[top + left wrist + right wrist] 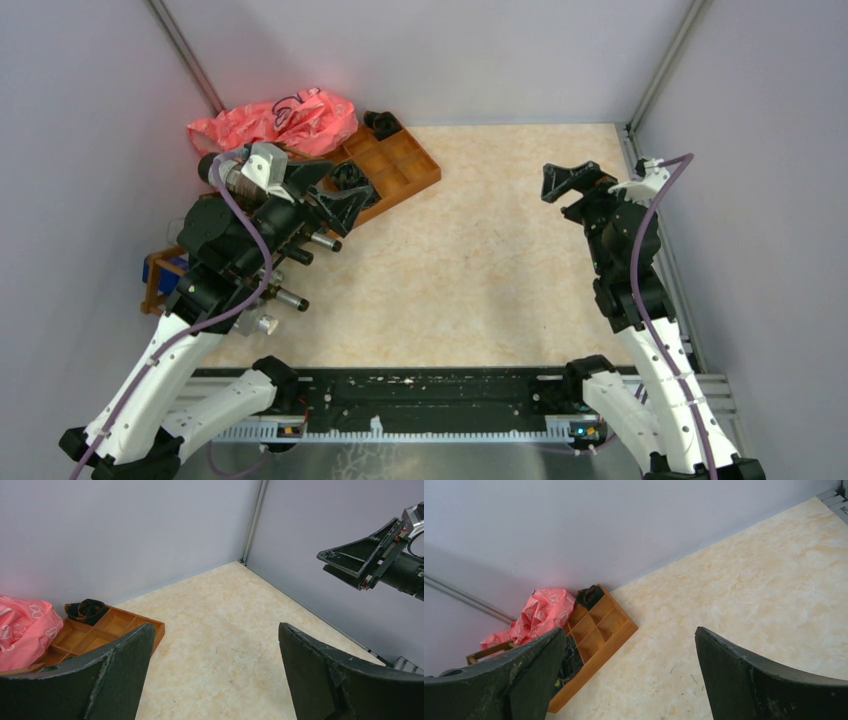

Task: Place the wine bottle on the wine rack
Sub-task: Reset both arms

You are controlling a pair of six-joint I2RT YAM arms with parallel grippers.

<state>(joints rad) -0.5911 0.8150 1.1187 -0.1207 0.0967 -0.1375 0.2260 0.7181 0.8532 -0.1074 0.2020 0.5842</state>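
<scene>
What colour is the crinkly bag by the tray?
The bag is pink-red with white outlines; best seen from the left wrist.

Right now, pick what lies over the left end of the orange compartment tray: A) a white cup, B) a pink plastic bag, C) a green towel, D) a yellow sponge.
B: the pink plastic bag covers the left end of the orange tray in the top view.

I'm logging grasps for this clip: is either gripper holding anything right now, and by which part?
Nothing is held. The left gripper and the right gripper both stand open, with the table seen between the jaws.
</scene>
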